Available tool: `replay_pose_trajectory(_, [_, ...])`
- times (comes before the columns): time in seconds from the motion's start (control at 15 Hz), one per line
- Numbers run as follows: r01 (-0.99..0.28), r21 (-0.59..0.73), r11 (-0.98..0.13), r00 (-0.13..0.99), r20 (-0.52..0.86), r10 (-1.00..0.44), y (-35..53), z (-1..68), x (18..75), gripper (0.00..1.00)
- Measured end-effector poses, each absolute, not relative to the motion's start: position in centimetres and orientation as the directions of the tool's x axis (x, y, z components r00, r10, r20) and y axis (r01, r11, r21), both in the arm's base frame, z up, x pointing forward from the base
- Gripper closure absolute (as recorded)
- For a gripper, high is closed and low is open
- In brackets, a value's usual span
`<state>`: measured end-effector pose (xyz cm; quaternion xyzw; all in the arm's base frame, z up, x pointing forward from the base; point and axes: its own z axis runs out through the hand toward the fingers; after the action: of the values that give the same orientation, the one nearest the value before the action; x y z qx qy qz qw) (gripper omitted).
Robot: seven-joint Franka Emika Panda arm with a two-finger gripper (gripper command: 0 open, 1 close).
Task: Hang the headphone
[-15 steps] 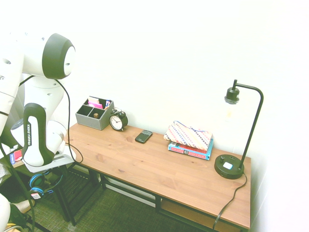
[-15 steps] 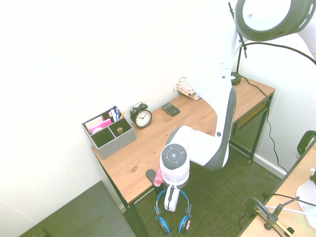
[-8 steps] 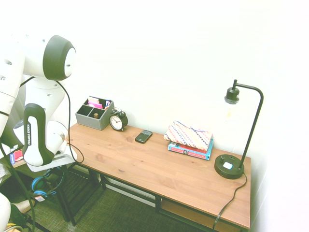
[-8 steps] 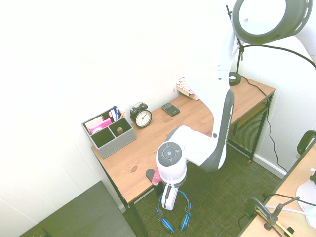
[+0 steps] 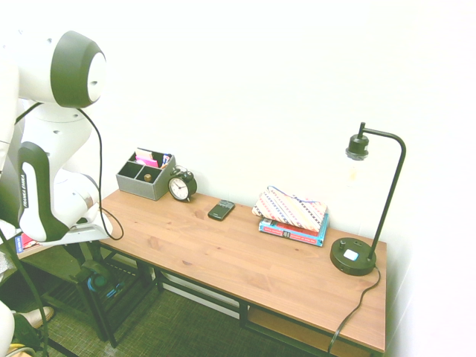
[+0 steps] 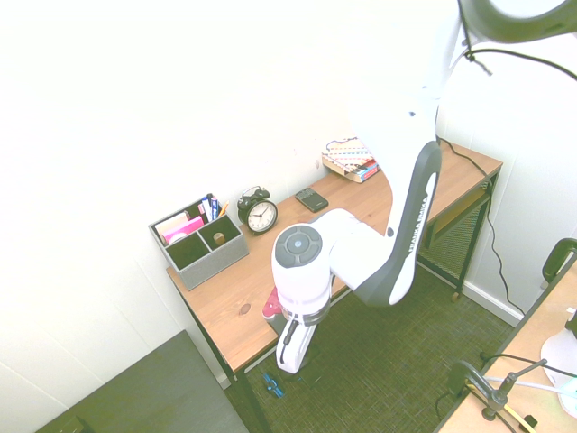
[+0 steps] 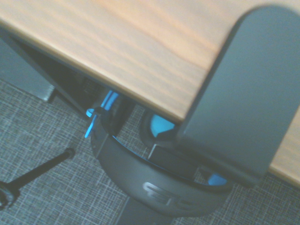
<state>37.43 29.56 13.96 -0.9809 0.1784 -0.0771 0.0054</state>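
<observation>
the headphone [image 7: 154, 183], blue and black, is being seen blurred from the wrist, its dark band curving below the desk [image 7: 140, 51] edge by a flat dark hook [image 7: 248, 93]; its long axis cannot be told. only blue slivers are being shown at the desk's end [image 5: 98, 283], over green carpet [image 6: 379, 361]. the gripper [image 6: 287, 359] is being pointed down; whether its fingers are apart cannot be told.

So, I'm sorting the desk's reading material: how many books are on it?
1 that I can see: a blue and red book on the desk under a patterned pouch, near the lamp. The pouch could hide more.
</observation>
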Motion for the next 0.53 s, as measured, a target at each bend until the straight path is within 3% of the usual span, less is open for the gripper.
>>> replay_pose_trajectory(0.27, [-0.38, -0.081, -0.921, 0.915, 0.11, -0.387, 30.5, 22.9, 37.3, 0.0])
replay_pose_trajectory(0.53, [-0.458, -0.046, -0.888, 0.887, 0.038, -0.46, 28.4, 32.1, 43.6, 0.0])
